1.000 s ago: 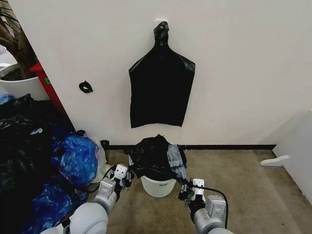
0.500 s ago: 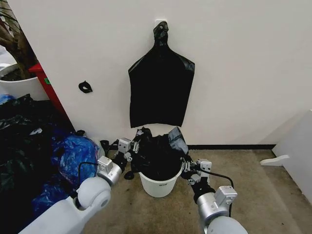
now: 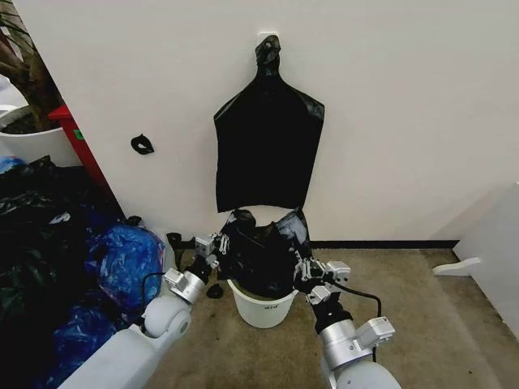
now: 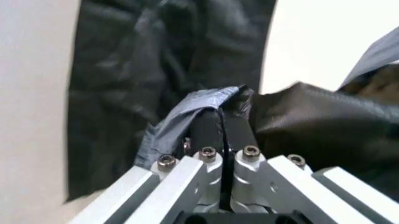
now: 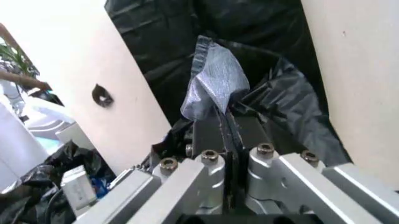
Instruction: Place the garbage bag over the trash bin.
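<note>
Low in the head view's centre, the left gripper (image 3: 217, 244) and the right gripper (image 3: 302, 271) each pinch an edge of the garbage bag (image 3: 259, 251), fingers clenched tight on the plastic in both wrist views. The bag hangs open between them, draped into the mouth of the trash bin (image 3: 261, 306) below. Farther up the frame, a flat black bag bundle (image 3: 268, 154) hangs on the wall.

Glossy black garbage bag (image 3: 258, 258), white trash bin (image 3: 259, 308), blue plastic bags (image 3: 126, 263)

Trash bin (image 3: 262, 307) on carpeted floor (image 3: 405, 324)
</note>
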